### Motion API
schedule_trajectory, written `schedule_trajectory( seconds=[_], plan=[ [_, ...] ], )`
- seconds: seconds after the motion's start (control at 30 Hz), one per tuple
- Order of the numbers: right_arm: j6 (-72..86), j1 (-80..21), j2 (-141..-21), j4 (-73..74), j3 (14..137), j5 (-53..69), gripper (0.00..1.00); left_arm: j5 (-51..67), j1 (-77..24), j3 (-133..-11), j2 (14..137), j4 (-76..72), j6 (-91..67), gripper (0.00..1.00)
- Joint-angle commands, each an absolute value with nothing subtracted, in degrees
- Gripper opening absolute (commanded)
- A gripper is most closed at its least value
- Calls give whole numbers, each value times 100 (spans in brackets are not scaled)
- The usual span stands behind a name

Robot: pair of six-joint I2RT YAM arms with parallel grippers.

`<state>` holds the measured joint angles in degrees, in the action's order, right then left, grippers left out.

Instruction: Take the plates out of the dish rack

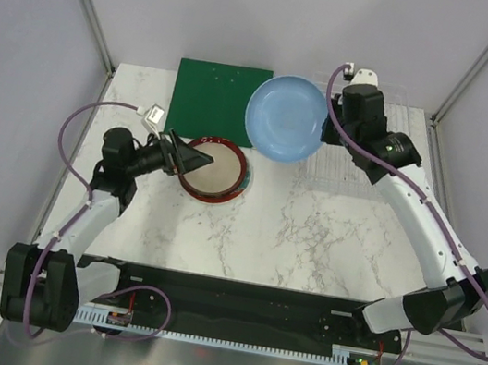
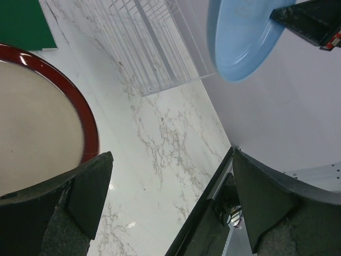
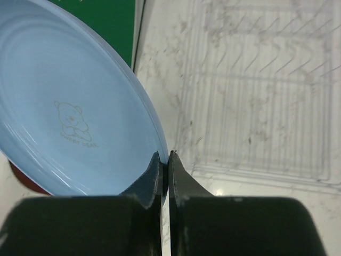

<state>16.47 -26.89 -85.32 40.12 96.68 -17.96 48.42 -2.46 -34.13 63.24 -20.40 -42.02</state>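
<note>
**Right tool (image 3: 164,160) holds light blue plate (image 3: 80,117) by a sliver of rim**

Black fingers fill the bottom of the right wrist view, clenched on the plate's rim with only the tips biting. The plate hangs off the tabletop (image 1: 291,237), face tilted up. In the top view it sits at 12 o'clock, lapping the corner of the green board (image 1: 219,99) and just left of the dish rack (image 1: 348,177). The part of the rack that shows holds no plates.

That thin bite is the worry. The plate's weight sits well to one side of the grip, so I judge that a jolt or a fast swing could let it pivot or slide out. The red-rimmed plate (image 1: 214,168) lies flat at 10 o'clock from centre, close below and beside it. A low or hurried descent could clip the two rims together, or strike the left tool (image 2: 170,197), which hovers at that plate's 9 o'clock edge with its jaws released and wide (nothing between them).

The right arm runs long from its base at 5 o'clock up to 1 o'clock, its wrist bent back toward 9 o'clock. The left arm rises from 7 o'clock, its forearm pointing toward 3 o'clock.
</note>
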Motion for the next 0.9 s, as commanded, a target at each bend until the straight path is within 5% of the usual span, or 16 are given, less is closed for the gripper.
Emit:
schedule_trajectory(
  seconds=[0.0,0.5,0.6,0.63,0.73,0.77,0.87],
  plan=[
    [2302,-3171,-8069,3674,9177,-1107,0,4817,-413,-3199,6082,-2593,-4596,100],
    [2672,-4385,-7866,3437,8561,-1108,0,4034,-1037,-3059,5836,-2777,-4711,99],
    [2724,-4473,-7796,3366,8447,-984,0,3982,-1081,-3059,5845,-2769,-4667,65],
    [2733,-4491,-7752,3358,8420,-993,0,3973,-1090,-3067,5845,-2751,-4658,38],
    [2760,-4509,-7647,3349,8297,-1011,1,3781,-1099,-3059,5757,-2567,-4579,2],
    [2760,-4509,-7620,3349,8288,-993,5,3718,-1116,-3059,5731,-2506,-4466,2],
    [2707,-4517,-7541,3357,8218,-1089,44,3376,-1116,-3164,5616,-1909,-4124,2]
  ],
)
